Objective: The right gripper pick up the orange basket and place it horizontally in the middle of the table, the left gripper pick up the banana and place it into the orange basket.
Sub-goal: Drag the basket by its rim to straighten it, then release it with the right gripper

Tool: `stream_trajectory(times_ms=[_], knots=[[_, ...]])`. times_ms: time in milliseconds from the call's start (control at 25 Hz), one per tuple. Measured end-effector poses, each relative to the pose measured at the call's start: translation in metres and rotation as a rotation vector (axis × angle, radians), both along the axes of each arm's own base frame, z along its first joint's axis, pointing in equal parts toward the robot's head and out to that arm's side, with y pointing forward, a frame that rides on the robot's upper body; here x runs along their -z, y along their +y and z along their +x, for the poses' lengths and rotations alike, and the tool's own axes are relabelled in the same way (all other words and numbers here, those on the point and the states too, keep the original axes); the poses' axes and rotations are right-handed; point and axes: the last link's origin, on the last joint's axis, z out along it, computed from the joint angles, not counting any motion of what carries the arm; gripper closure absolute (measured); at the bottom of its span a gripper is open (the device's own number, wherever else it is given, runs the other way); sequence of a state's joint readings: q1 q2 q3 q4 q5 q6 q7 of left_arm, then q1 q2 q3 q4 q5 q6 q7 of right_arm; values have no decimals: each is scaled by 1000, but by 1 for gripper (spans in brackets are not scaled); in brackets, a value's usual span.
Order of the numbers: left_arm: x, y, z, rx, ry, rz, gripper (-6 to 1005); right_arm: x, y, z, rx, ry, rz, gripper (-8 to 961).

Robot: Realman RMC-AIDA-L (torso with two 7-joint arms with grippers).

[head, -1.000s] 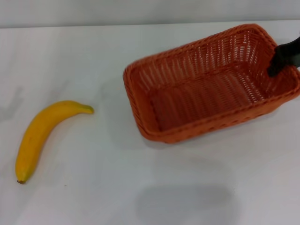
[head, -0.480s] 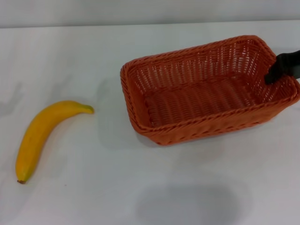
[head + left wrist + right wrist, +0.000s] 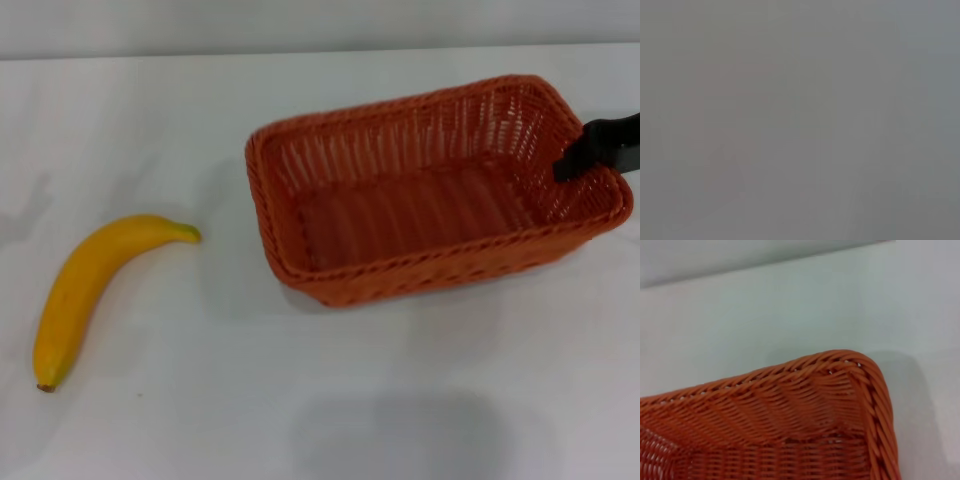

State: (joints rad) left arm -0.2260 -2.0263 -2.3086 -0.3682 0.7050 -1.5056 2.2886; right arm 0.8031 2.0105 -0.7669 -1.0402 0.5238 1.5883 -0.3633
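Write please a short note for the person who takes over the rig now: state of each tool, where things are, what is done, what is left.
Right tool: at the basket's right end wall, one finger inside; it grips the wall.
Left tool: not in view.
Basket: on the table, right of centre, slightly skewed, empty.
Banana: lies on the table at far left, untouched.
Done: basket nearly placed.
Left: square and release the basket, then put the banana in.

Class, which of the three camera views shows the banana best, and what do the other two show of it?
The head view: the whole banana lies there on the table, left of the basket. The left wrist view is blank grey, and the right wrist view shows only a basket corner and table. Neither shows the banana.
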Motion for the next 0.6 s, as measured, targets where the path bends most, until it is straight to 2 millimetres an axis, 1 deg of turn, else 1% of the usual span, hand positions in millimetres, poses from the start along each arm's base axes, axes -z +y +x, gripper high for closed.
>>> stream_trajectory(times_ms=[120, 360, 600], knots=[[0, 0, 0, 0, 0, 0, 110, -4, -4, 3, -15, 47, 24, 801], [0, 1, 1, 2, 0, 1, 110, -4, -12, 10, -44, 109, 32, 800], [2, 0, 3, 14, -5, 0, 110, 2, -15, 13, -93, 67, 5, 799]])
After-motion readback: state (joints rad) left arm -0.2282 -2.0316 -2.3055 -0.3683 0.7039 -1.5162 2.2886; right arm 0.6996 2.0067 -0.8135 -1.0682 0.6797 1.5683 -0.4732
